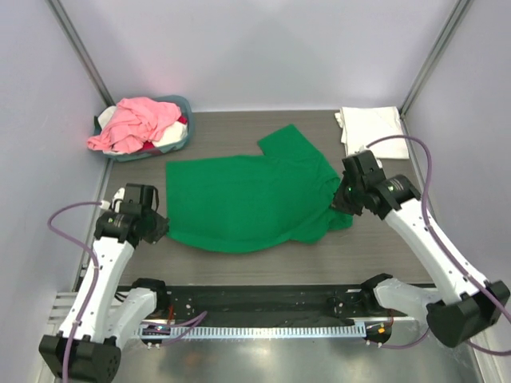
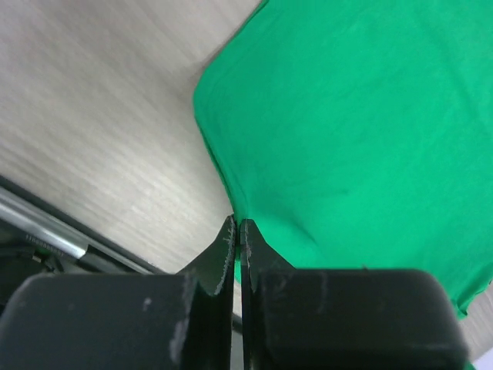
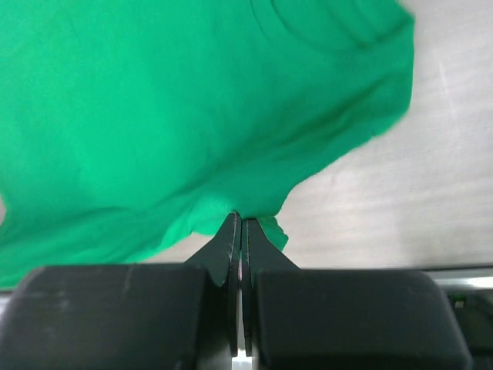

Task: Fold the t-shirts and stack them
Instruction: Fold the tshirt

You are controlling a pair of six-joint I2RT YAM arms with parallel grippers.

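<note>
You see a bright green t-shirt (image 1: 247,203), a white t-shirt (image 1: 369,128), and pink cloth (image 1: 140,120), perhaps some red, in a blue-grey basket (image 1: 184,104).

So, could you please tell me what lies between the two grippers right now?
The green t-shirt spans the whole stretch from the left gripper to the right gripper, each shut on its edge; the top view shows this.

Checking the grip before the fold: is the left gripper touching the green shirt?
Touching. Left wrist view: the left gripper pinches the green shirt at its edge.
</note>
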